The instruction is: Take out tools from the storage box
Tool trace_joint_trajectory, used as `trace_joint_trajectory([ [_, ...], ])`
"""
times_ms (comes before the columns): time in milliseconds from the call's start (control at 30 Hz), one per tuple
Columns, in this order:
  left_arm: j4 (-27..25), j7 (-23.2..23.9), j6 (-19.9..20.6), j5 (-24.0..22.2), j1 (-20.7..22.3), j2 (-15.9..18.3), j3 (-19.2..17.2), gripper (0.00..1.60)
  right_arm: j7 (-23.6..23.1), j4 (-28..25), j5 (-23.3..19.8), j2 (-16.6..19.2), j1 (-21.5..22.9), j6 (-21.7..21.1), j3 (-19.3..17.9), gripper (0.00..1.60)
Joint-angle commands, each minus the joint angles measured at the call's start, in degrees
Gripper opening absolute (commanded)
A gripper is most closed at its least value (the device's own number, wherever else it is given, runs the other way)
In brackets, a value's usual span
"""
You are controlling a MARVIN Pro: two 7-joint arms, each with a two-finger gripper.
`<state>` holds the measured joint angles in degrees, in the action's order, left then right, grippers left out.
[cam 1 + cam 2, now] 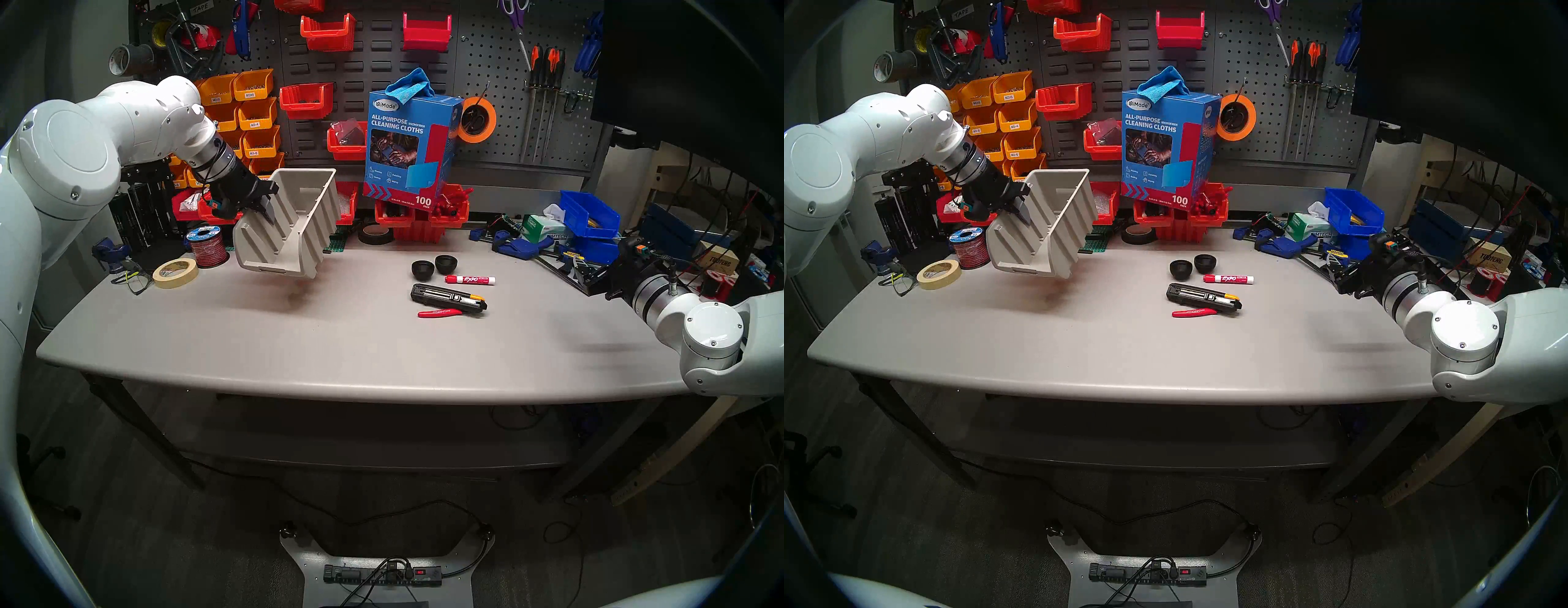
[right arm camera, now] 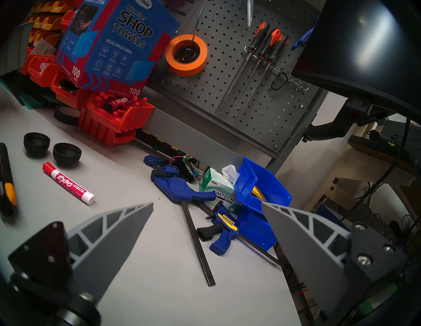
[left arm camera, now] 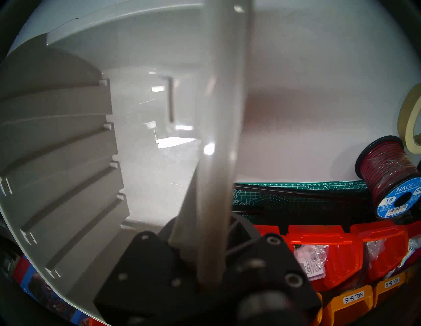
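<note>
My left gripper (image 1: 265,206) is shut on one side wall of the beige storage box (image 1: 292,220), holding it tilted in the air above the table's back left. In the left wrist view the box's wall (image 3: 211,159) runs between the fingers, and its inside (image 3: 148,136) looks empty. On the table's middle right lie two black cups (image 1: 423,270) (image 1: 446,263), a red-capped Expo marker (image 1: 470,280), a long black tool with yellow marks (image 1: 447,299) and a slim red-handled tool (image 1: 439,313). My right gripper (image 2: 207,203) stands open with nothing in it at the table's right edge, above the blue clamps.
A masking tape roll (image 1: 175,273), a red wire spool (image 1: 207,246) and safety glasses (image 1: 131,278) lie left of the box. Blue bar clamps (image 2: 182,189), a tissue box (image 2: 218,191) and blue bins (image 2: 262,186) crowd the right. Red bins (image 1: 424,212) and a cloth carton (image 1: 409,144) stand at the back.
</note>
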<state>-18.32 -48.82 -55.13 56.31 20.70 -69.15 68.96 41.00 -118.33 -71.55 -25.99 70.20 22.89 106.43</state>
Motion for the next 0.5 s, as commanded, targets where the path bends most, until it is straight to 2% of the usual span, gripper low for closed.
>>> trace_joint_trajectory([
  [0,4.1,1.5,0.1,-2.0,-1.2,2.3,-0.8,0.00,0.1,0.1,0.0,0.0,0.3,0.1,-0.3,1.60],
  [467,7.6,7.3,0.1,-4.3,-4.9,1.8,-2.3,0.00,0.2,0.1,-0.1,-0.1,0.3,0.2,-0.4,1.60],
])
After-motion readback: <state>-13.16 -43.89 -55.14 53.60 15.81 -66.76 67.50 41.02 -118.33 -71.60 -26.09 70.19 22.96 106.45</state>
